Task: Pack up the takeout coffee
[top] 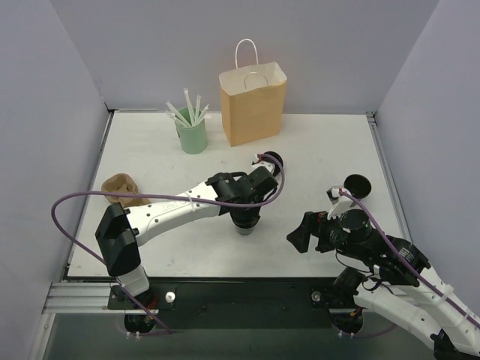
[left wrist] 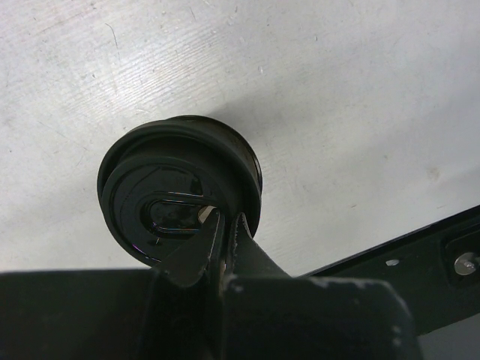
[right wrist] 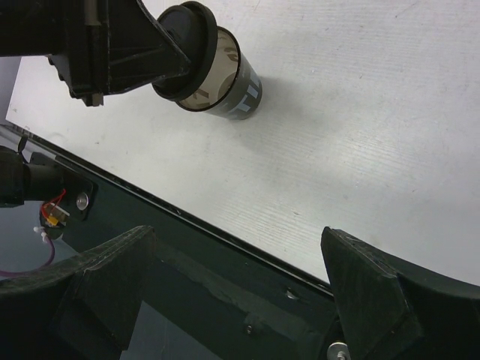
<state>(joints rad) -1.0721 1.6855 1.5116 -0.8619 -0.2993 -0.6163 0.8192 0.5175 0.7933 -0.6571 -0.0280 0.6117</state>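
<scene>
From above, the left end effector (top: pixel 246 214) sits right over the takeout coffee (top: pixel 247 227), which stands upright near the middle of the tabletop (top: pixel 315 142). The cup is straight below those fingers, with its long axis vertical. The left arm is plainly the nearer one. The right end effector (top: pixel 307 234) waits a little to the cup's right, apart from it, with its jaws spread wide and nothing between them. The brown paper bag (top: pixel 253 109) stands upright at the far edge with its mouth open upward, well beyond the cup.

I count one coffee, one bag, one mint-green cup (top: pixel 193 140) holding a handful of straws (top: pixel 187 112), and one pulp carrier (top: pixel 122 187) off to the left. There is also one black disc (top: pixel 358 184) by the right arm, and I can't tell what it is.

In the left wrist view, the lid (left wrist: pixel 150 187) is on the cup. The fingers are pressed fully together with their tips on the lid's near edge. I see nothing pinched between them.

From the right wrist, the cup (right wrist: pixel 225 86) shows beyond two wide-apart fingers (right wrist: pixel 360 277). The left arm's closed tip meets its lid. I reckon the cup needs a proper grip round its body before it goes to the bag.
</scene>
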